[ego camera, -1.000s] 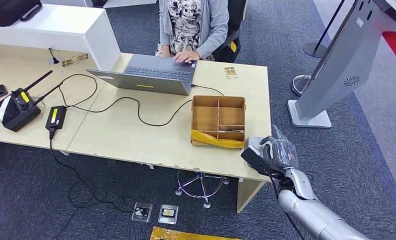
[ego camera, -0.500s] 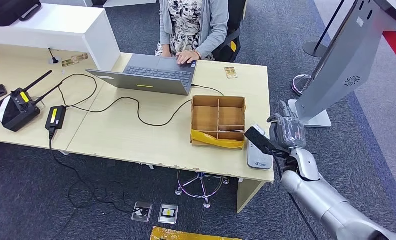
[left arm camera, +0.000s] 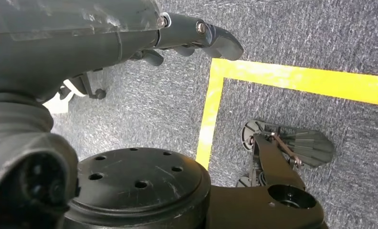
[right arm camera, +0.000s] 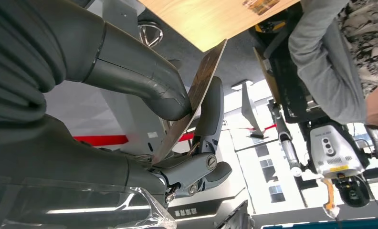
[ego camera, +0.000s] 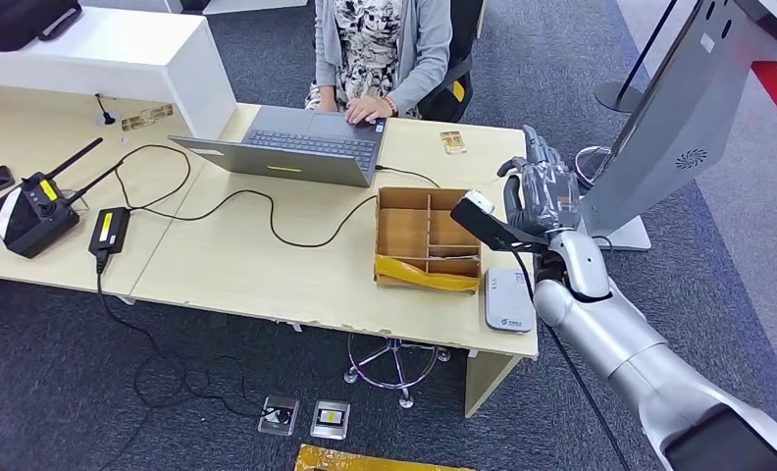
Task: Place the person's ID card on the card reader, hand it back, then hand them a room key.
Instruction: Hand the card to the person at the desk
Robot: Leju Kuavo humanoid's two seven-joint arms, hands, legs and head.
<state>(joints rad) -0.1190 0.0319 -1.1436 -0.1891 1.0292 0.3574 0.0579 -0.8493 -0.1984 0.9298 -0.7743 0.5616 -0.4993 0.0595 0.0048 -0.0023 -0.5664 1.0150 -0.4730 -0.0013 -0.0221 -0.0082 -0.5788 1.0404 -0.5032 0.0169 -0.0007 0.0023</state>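
**A:** Where do you stand with the card?

**B:** Your right hand (ego camera: 540, 192) is raised over the far right end of the desk (ego camera: 267, 275), beside the divided cardboard box (ego camera: 429, 235). It holds the ID card (right arm camera: 189, 102): the wrist camera shows the thin card pinched edge-on between the thumb and a dark finger. The card reader (ego camera: 508, 299) lies flat at the near right corner of the desk, nothing on it, well behind your hand. By my reading you are at the hand-back step.

**A:** And the other arm?

**B:** Your left hand (left arm camera: 130, 33) hangs over the carpet. Its fingers are stretched open, and nothing shows in them.

**A:** What could spoil this?

**B:** 2 things, mainly. The pinch takes the card near 1 edge, so a quick wrist turn could let it pivot and slip onto the desk or floor. And the person (ego camera: 380, 49) has a hand on the laptop (ego camera: 296, 147), not held out; let go before they take the card and it drops.

**A:** Anything near your path?

**B:** A small card (ego camera: 452, 142) lies on the desk just ahead; don't sweep it.
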